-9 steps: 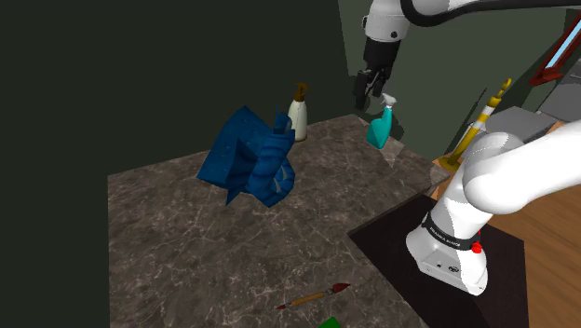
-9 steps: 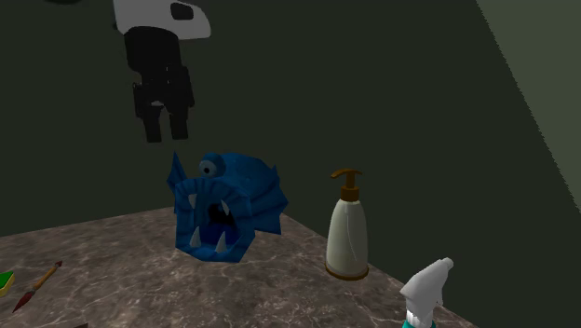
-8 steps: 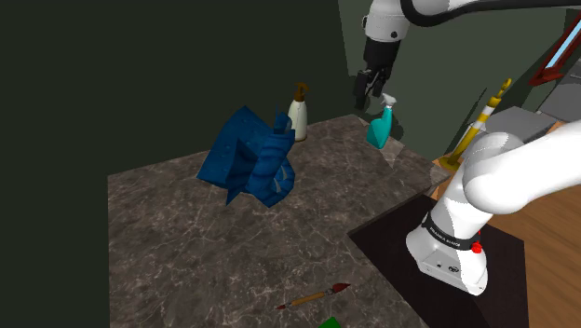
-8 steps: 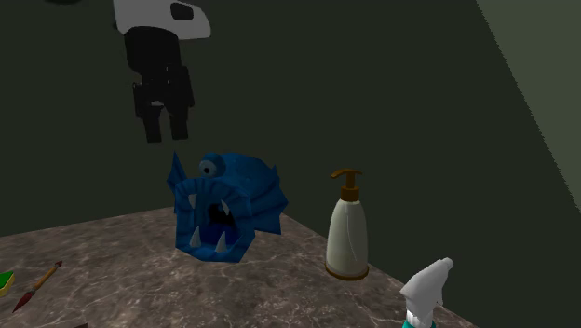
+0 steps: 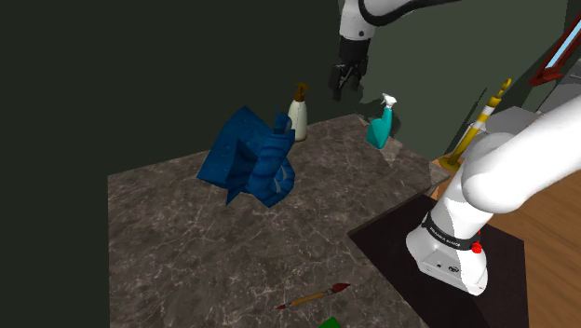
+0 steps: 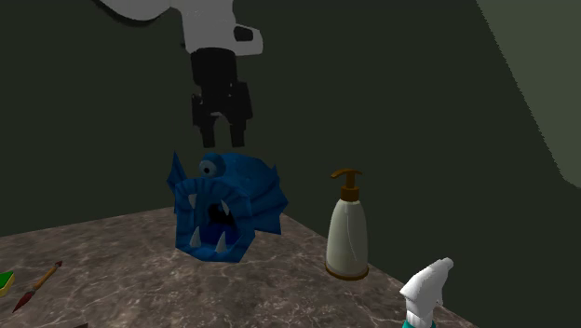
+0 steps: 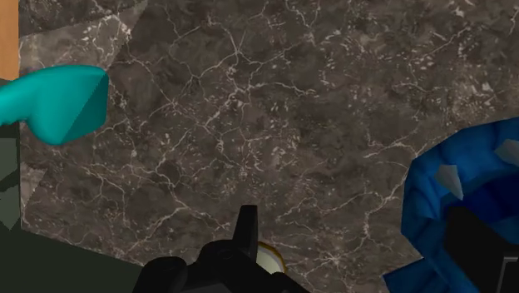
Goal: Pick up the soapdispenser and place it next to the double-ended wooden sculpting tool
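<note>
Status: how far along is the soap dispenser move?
Done: nothing yet; the cream soap dispenser with brown pump stands untouched on the dark marble table. In hand: the black gripper hangs open and empty high above the table near it. Left: grasp it and carry it beside the red-tipped wooden sculpting tool.

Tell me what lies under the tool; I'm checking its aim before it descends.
The dark marble counter lies below the tool, and a cream sliver, likely the soap dispenser, peeks out beside it. The tool covers the rest of that sliver.
</note>
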